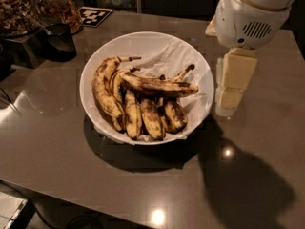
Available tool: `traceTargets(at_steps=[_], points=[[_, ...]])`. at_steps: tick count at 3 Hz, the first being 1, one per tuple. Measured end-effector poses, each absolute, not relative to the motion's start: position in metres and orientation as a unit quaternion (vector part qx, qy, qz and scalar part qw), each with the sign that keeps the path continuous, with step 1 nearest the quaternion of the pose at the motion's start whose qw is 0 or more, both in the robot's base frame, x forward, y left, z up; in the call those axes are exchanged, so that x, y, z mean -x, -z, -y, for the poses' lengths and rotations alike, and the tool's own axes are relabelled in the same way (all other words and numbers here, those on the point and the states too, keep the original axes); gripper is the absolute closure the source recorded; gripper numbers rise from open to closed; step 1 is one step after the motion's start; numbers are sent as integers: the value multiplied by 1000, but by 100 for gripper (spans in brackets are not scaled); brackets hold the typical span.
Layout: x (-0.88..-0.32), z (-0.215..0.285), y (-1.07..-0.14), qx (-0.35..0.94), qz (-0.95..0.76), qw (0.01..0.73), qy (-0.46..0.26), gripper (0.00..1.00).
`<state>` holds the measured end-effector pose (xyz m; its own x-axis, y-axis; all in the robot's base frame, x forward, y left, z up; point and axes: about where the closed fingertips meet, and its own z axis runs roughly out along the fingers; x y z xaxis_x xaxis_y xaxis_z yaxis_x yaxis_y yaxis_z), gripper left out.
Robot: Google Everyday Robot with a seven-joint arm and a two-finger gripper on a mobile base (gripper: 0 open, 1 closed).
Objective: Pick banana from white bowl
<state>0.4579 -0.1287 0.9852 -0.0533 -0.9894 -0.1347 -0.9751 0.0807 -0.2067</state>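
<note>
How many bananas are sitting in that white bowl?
6 visible: two curved ones at left, the long banana lying across the top, three stubby ones beneath it; more may be hidden. The claw hangs beside the white bowl.

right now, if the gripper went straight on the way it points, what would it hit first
Most likely the bare table just right of the white bowl, not the banana. The gripper hangs pointing down beside the bowl's right rim. Depth is hard to judge, so it might clip that rim.
</note>
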Motion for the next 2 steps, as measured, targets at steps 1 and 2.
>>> traceTargets(at_steps=[1,2], points=[[-466,93,-987,690,-715,113,7,0],[-476,60,-991,712,-692,119,-19,0]])
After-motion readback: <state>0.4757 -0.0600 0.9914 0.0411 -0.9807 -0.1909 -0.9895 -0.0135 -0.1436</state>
